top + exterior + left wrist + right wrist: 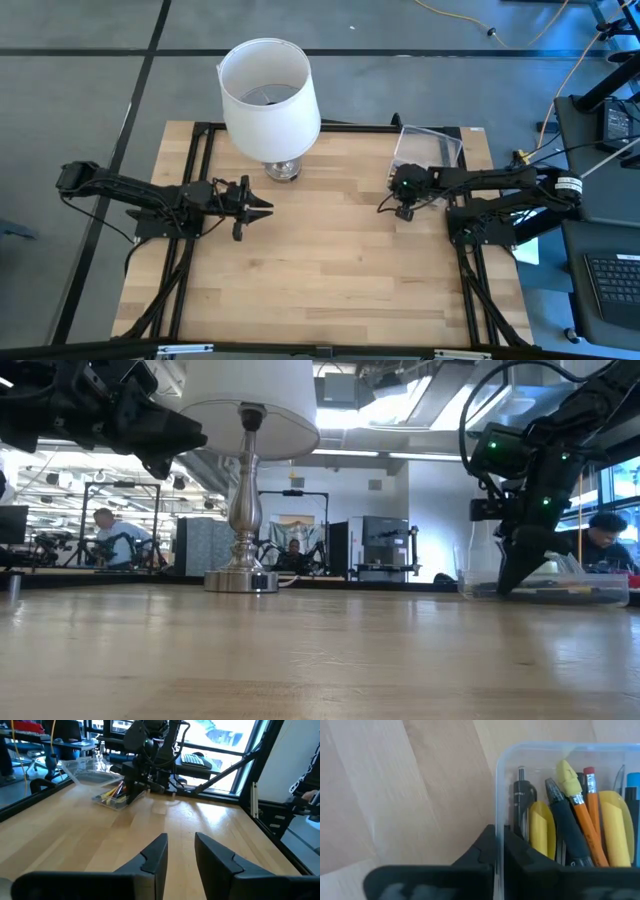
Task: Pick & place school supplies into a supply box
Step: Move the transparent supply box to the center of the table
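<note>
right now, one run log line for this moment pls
left gripper: open, idle mid-table | right gripper: shut on supply box wall | pens and pencils: inside box

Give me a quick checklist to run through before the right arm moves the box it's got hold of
1. Right gripper shut on the supply box wall, one finger inside, one outside: ok.
2. Pens and pencils lying inside the box: ok.
3. Box lid standing open, not latched: not ok if the box gets tilted.
4. Left gripper open, empty, away from the box: ok.
5. Lamp apart from the right arm: ok.
6. Loose supplies elsewhere on the table: none seen.
</note>
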